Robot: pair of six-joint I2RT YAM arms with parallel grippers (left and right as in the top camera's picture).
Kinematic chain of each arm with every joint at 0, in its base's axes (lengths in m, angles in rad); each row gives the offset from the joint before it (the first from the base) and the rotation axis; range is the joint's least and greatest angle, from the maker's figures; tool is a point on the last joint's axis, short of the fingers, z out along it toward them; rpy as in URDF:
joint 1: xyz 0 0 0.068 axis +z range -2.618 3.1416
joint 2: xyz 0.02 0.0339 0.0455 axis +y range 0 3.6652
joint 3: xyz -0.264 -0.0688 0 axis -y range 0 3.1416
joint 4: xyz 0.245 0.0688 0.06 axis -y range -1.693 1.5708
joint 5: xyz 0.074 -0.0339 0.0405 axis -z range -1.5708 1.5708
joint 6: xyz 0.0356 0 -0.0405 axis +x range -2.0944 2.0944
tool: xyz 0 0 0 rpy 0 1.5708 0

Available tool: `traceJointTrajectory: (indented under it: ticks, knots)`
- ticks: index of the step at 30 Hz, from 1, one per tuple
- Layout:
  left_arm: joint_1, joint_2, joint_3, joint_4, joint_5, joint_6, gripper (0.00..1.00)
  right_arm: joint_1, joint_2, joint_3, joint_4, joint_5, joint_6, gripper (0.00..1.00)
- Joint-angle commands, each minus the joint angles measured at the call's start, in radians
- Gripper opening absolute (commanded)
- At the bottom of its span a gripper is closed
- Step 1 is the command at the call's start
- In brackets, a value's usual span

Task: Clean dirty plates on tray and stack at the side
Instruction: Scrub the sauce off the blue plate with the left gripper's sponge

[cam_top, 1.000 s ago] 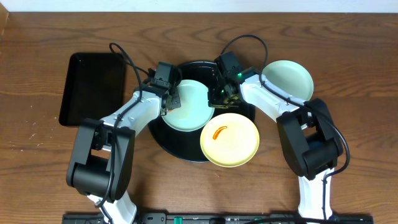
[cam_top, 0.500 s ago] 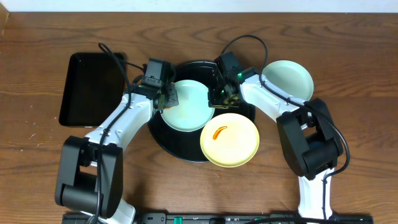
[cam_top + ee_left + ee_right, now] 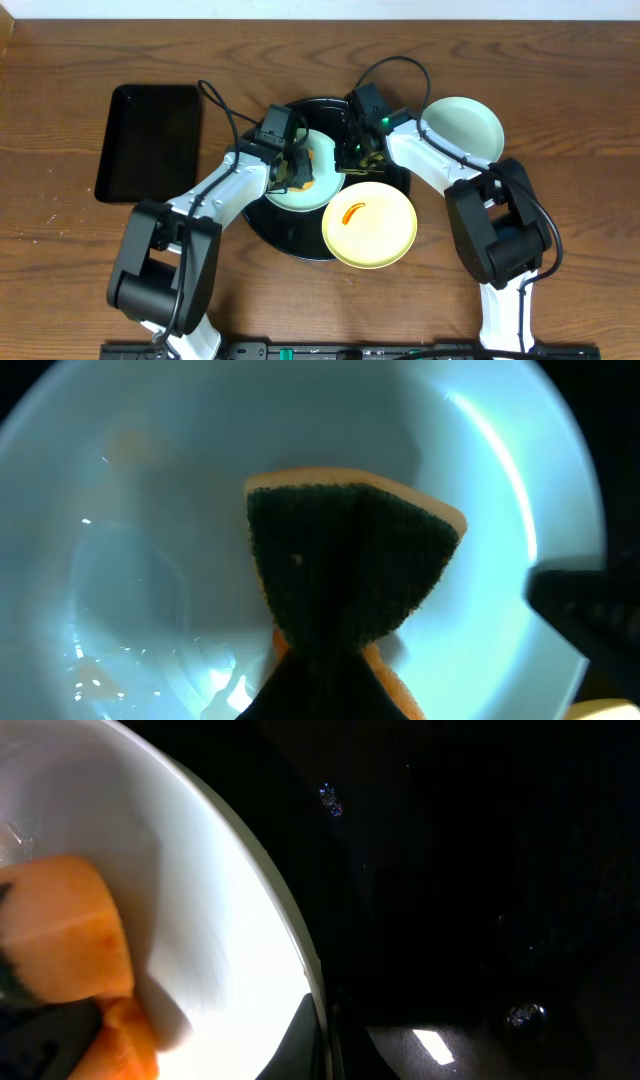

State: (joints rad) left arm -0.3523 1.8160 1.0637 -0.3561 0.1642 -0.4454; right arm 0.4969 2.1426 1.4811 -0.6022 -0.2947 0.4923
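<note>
The job looks roughly at its midpoint, as I judge it. On the round black tray in the middle of the worktop sits a mint plate, and the left gripper has its jaws clamped on a sponge, orange with a dark scouring face, pressed down on the plate's inside. From the left wrist view that plate looks wet and almost free of sauce; there may be a faint tint near its far edge, but I cannot be sure. The right gripper has its jaws closed right at this plate's rim, as if to steady it, though I cannot tell whether the rim is actually pinched between them. A yellow plate lies at the tray's near right side, hanging partly over the rim, and it carries a plain orange smear, so it has not been wiped. A second mint plate rests off the tray on the worktop to the right and looks clean, so I take it as the start of the stack. What is left, by my reckoning: finish this wipe, set the plate on the clean one, then scrub the yellow plate and stack it too. The rectangular tray at the left holds nothing.
</note>
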Motion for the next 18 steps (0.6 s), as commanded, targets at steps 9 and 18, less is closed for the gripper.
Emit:
traceJointTrajectory:
  ticks: [9,18]
  knots:
    - [0.04,0.039,-0.013,-0.116,-0.127,0.071,0.1,-0.006,0.023,-0.005,-0.019,0.036,0.008,0.01]
    - [0.1,0.039,-0.013,-0.207,-0.372,0.146,0.09,-0.008,0.023,-0.005,-0.018,0.036,0.008,0.01]
